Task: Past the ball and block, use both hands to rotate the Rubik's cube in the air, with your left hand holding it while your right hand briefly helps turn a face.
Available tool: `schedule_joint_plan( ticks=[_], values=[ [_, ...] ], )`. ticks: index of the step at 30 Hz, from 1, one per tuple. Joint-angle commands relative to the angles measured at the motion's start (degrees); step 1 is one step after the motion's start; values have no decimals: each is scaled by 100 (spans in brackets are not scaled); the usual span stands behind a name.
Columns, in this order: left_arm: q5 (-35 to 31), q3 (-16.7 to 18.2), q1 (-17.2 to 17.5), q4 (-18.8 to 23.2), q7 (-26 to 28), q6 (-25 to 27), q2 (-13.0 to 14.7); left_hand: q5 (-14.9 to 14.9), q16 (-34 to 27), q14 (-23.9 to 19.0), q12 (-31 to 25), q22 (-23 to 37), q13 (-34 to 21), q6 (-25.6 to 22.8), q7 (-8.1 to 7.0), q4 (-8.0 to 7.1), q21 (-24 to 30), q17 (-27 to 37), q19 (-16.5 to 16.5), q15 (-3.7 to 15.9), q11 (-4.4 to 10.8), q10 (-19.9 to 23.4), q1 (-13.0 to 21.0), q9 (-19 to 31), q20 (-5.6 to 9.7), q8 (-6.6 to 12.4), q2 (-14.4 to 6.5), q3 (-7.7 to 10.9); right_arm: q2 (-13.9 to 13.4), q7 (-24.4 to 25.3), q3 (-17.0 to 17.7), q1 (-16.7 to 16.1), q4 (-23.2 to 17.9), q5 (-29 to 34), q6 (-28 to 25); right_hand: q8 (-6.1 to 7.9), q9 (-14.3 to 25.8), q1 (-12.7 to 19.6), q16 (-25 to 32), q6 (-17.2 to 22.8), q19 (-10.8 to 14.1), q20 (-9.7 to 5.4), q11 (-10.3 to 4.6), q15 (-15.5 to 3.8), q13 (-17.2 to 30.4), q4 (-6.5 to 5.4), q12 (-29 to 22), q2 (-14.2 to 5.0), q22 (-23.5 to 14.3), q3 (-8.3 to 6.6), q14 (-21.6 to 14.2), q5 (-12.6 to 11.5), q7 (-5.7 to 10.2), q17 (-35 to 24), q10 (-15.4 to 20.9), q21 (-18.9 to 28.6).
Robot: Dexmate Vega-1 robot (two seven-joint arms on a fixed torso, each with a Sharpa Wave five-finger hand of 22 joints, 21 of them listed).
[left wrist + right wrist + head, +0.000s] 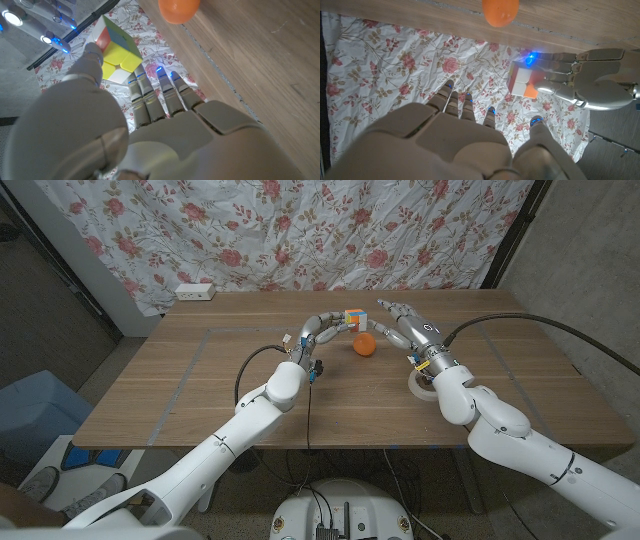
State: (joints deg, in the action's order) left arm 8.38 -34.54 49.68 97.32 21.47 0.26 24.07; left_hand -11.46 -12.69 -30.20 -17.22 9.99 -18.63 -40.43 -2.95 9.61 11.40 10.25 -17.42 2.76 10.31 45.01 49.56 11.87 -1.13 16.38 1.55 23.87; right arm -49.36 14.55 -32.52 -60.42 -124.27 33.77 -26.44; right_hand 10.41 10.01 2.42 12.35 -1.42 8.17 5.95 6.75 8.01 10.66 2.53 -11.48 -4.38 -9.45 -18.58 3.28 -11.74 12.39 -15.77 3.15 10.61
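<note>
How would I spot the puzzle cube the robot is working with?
Look at the far middle of the wooden table, in front of the flowered curtain. The left hand holds the Rubik's cube in the air, just above the orange ball. It is the only many-coloured, square-edged thing there.

Orange ball point(179, 10) cut by frame edge; tape ring point(424, 386) half hidden behind wrist
</note>
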Motion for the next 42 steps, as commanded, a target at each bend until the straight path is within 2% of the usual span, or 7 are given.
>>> schedule_joint_plan(
  ticks=[1, 23, 42],
  values=[
    [31, -10, 39, 51, 1, 39, 39, -32, 29, -26, -33, 21, -27, -5, 32, -20, -15, 25, 4, 733, -15, 11, 9, 18, -8, 28, -89, -15, 28, -267, -131, 25, -126, 323, -175, 61, 17, -5, -8, 83, -20, 3, 38, 3, 17, 0, 10, -93, -21, 10, 17, -37, 8, -9, -18, 13],
    [6, -51, 51, 110, -26, 83, 76, -32, 31, -42, -33, 21, -51, -48, 31, -15, -11, 24, 10, 735, 4, 59, -3, 21, -5, 13, -111, -47, 65, -647, -209, 100, -219, 665, -233, 127, 29, -21, -5, 332, -35, 23, 33, 16, 22, -12, 11, -116, -21, 12, 27, -44, 9, 1, -30, 11],
    [8, -57, 39, 94, -29, 117, 72, -35, 37, -41, -20, 21, -69, -43, 37, -7, -8, 23, 11, 731, -10, 64, 3, 24, -8, -13, -132, -64, 117, -833, -219, 165, -150, 678, -136, 173, 39, -56, -8, 583, -65, 29, 21, 15, 26, -42, 18, -124, -21, 25, 64, -49, 13, 3, -61, 7]
  ],
)
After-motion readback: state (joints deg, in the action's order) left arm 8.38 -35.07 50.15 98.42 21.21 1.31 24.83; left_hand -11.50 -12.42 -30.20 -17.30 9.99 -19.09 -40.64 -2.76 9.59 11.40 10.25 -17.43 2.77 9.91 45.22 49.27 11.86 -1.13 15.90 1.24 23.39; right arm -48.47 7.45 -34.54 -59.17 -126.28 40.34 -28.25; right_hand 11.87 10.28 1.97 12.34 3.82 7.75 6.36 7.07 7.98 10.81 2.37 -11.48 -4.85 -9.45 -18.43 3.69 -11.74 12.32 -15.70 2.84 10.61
